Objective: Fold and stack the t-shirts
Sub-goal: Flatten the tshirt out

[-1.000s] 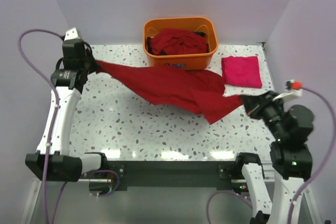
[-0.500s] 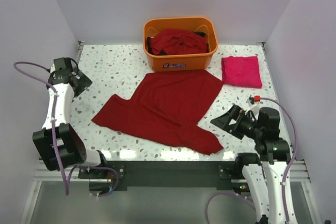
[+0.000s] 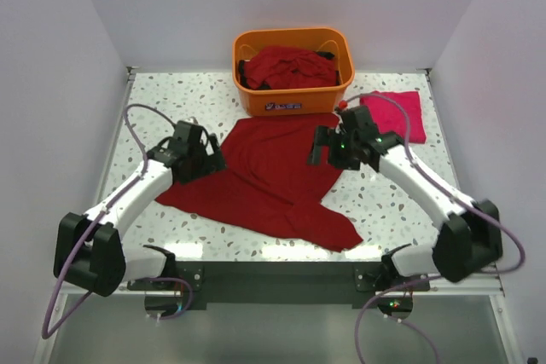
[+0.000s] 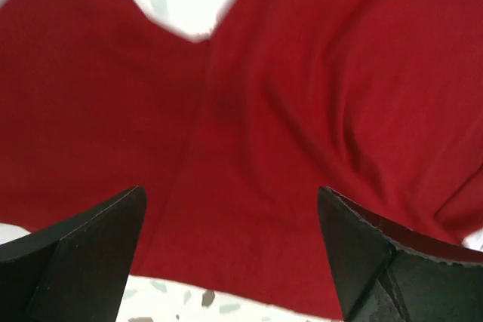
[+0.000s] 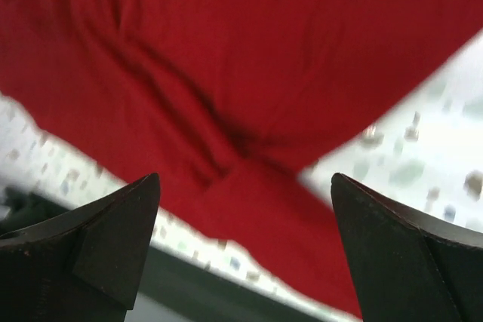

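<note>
A dark red t-shirt (image 3: pixel 273 176) lies spread flat in the middle of the table, its sleeves toward the near left and near right. My left gripper (image 3: pixel 207 161) hovers open over its left side, nothing between the fingers (image 4: pixel 75 254); the cloth (image 4: pixel 249 111) fills that wrist view. My right gripper (image 3: pixel 321 147) hangs open over the shirt's right edge, and below it the cloth (image 5: pixel 226 58) shows a crease, between the empty fingers (image 5: pixel 407 254). A folded pinkish-red t-shirt (image 3: pixel 394 115) lies at the back right. More dark red t-shirts (image 3: pixel 286 66) are heaped in the tub.
The orange plastic tub (image 3: pixel 293 101) stands at the back centre, just beyond the spread shirt. White walls close in the speckled table (image 3: pixel 171 100) on the left, back and right. The table's dark front edge (image 5: pixel 226 292) shows in the right wrist view.
A second ago both grippers held the shirt stretched between them. They let go, it dropped flat, the arms pulled back, and both have since come in over it open.
</note>
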